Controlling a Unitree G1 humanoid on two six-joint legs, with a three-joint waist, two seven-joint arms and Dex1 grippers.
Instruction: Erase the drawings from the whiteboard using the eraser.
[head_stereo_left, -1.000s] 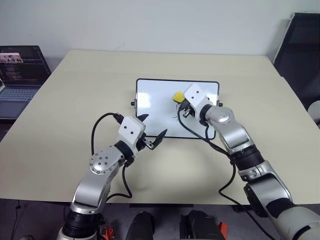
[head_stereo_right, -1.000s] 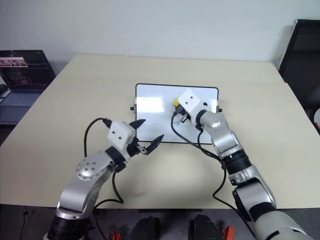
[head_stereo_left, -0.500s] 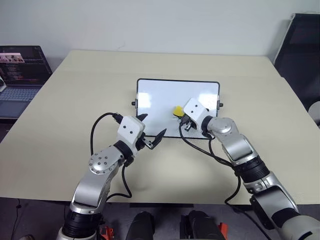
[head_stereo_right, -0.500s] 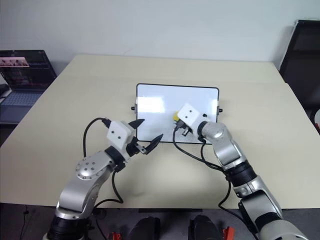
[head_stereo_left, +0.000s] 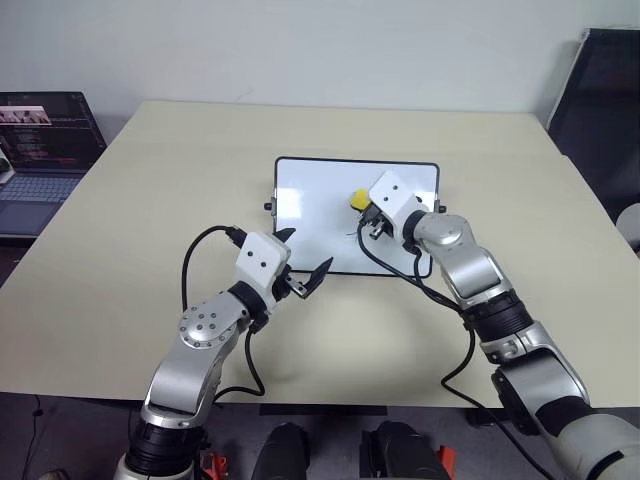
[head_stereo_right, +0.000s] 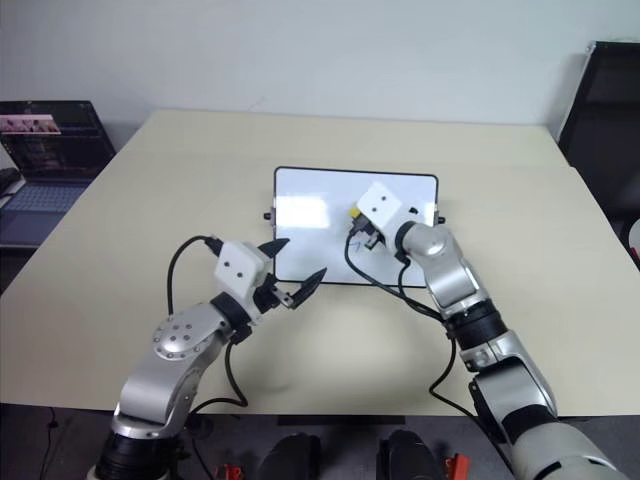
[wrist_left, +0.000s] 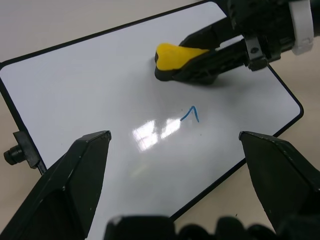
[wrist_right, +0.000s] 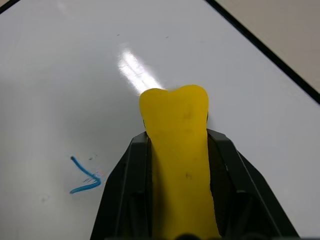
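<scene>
The whiteboard (head_stereo_left: 310, 205) lies flat in the middle of the table. My right gripper (wrist_right: 177, 150) is shut on the yellow eraser (head_stereo_left: 358, 198), whose dark underside rests on the board's right half. One drawing shows, a small blue "7"-like mark (wrist_left: 191, 114), on the board just on the near side of the eraser. My left gripper (head_stereo_left: 308, 250) hovers open over the board's near left edge, holding nothing.
An open laptop (head_stereo_left: 40, 150) sits on a lower surface off the table's left side. A black chair (head_stereo_left: 600, 90) stands at the far right. Black cables loop from both wrists above the beige table (head_stereo_left: 150, 200).
The right gripper slid the eraser toward the board's near edge, then back away to about where it began. The left gripper has stayed still.
</scene>
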